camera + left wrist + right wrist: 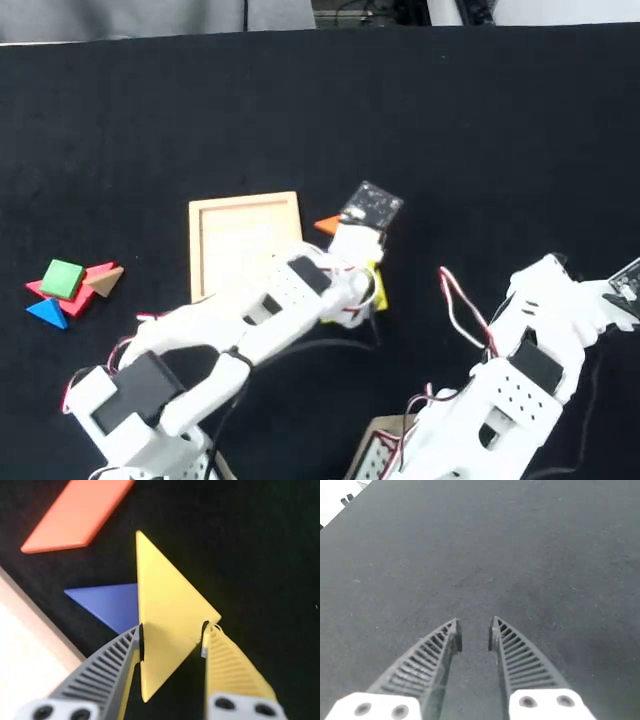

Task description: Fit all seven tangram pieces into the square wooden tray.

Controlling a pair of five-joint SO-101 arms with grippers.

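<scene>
Left wrist view has the left pincer (172, 637) closed on the yellow triangle (170, 605). Its two fingers press the piece's opposite edges near the broad end, and the jaws stand only as far apart as the piece is wide. One point of the triangle reaches back between the fingers and the longer point runs out ahead of them. I cannot tell whether the piece is lifted or resting on the desk (480, 130).

Just beside it, partly hidden by the yellow edge, lies a blue triangle (107, 605). Farther out sits the orange parallelogram (80, 512), flat on the black surface. A corner of the wooden tray (245, 203) shows close by the grey finger. From the high view, the left arm stretches across the tray's near right corner, with the yellow piece just off the tray's right side.

Well apart, near the desk's left edge, a small heap holds a green square (63, 277) on a red piece (78, 297), with a tan triangle (106, 282) and the other blue triangle (46, 312) touching it.

Right wrist view shows the right pincer (474, 632) with a narrow gap between its tips, gripping nothing, over bare black desk on the right side.
</scene>
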